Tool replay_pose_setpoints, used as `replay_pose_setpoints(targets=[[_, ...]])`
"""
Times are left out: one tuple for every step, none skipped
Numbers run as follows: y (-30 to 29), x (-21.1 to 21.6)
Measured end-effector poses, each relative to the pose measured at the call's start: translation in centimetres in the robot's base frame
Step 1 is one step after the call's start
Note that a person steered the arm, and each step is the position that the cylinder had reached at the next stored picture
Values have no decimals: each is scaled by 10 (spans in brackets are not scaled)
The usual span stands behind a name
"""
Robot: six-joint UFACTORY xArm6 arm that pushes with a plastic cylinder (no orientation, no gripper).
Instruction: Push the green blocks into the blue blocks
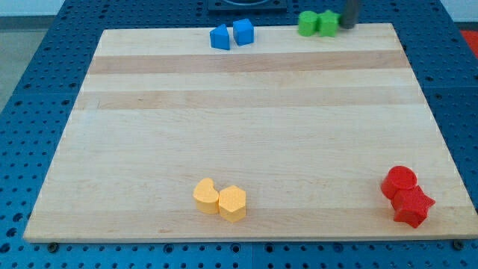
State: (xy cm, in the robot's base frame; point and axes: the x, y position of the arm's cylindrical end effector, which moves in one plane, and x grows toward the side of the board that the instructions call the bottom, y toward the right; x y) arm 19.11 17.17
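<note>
Top edge of the desk (pixel 246 112), that's where the action is: my tip (pixel 348 25) sits just at the view's right of the green blocks (pixel 317 23), touching or all but touching the nearer one, blurred enough that I can't say which. The rod carries no gripper, so there are no jaws to call apart or together; it ends in that bare tip and nothing more. The two greens stand side by side, touching each other, right up at the view's top, right of centre; they are a cylinder on the left and a star beside it. The blue blocks (pixel 231 34) are also a touching pair at the top edge, left of the greens, with a clear gap of bare wood between the two pairs. So by my reckoning the job is part way: the tip is on the correct side, lined up to shove leftward, but green and blue have not met, and that gap is what is left. The line of push looks nearly straight along the top edge, though the greens sit a touch higher than the blues and close to the rim, so I'd watch for one slipping off or splitting away. Yellow blocks (pixel 219 199) at the bottom middle and red blocks (pixel 405 196) at the bottom right lie well apart from all this.
</note>
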Motion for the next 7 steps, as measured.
replay_pose_setpoints(targets=[[-44, 21], [-68, 106], [-38, 107], [20, 46], [36, 0], [11, 0], [-32, 0]])
